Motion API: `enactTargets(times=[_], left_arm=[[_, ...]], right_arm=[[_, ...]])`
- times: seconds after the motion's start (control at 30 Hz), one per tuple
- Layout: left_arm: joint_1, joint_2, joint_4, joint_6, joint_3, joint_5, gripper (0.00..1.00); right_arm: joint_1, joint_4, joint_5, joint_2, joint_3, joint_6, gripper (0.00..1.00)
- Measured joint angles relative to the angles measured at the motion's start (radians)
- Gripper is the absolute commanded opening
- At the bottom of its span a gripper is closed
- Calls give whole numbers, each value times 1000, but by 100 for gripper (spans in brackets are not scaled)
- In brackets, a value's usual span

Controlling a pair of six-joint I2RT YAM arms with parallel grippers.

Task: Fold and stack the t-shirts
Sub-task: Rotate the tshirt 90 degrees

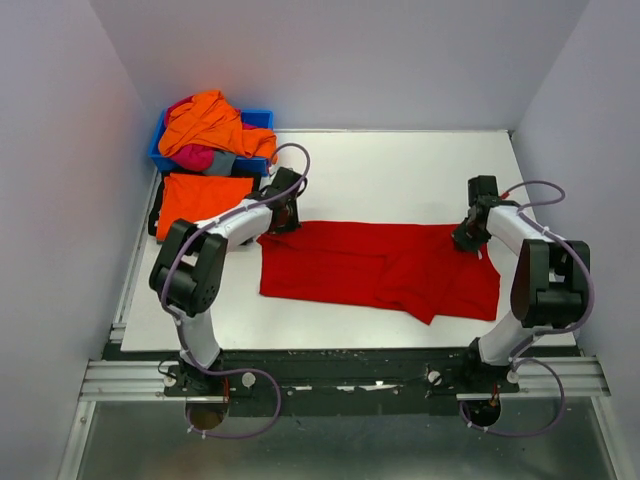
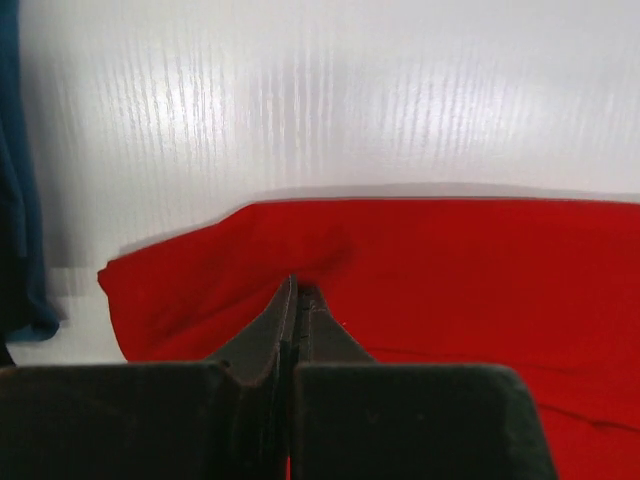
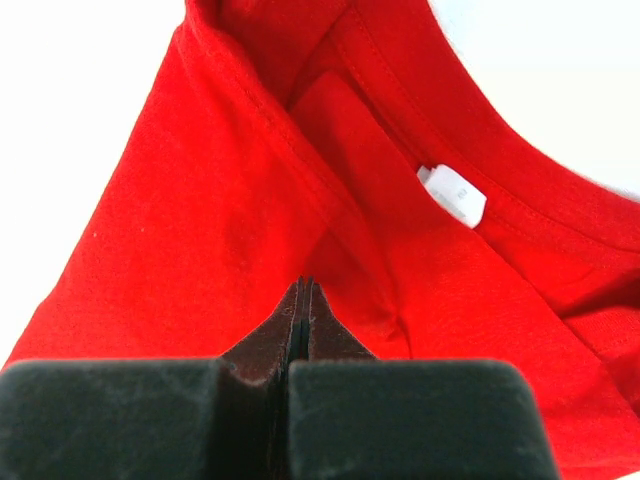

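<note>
Near the front edge of the tabletop (image 1: 400, 170), the red t-shirt (image 1: 370, 265) is lying spread sideways, partly doubled over itself. At its left end the left jaws are pressing fully together, pinching a puckered bit of the red cloth by its far edge. At its right end the right jaws are clamping just as tightly on the shirt close to the collar, where a white label (image 3: 452, 193) is showing. Farther back on the left, a folded orange t-shirt (image 1: 200, 197) is lying flat. Behind it, in the far left corner, a blue bin (image 1: 262, 118) is holding a crumpled orange t-shirt (image 1: 212, 120) that is lying over a magenta t-shirt (image 1: 192, 157) and a grey t-shirt (image 1: 222, 162).
</note>
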Motion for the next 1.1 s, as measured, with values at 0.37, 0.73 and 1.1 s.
enactTargets(times=[0.37, 0.73, 1.1], left_arm=[[15, 48, 26, -35, -50, 123, 0], [-100, -95, 127, -105, -261, 167, 0], [-199, -294, 225, -209, -513, 211, 0]], right_arm=[[9, -129, 2, 274, 294, 7, 1], [108, -315, 93, 454, 604, -6, 1], [251, -389, 112, 552, 770, -5, 1]])
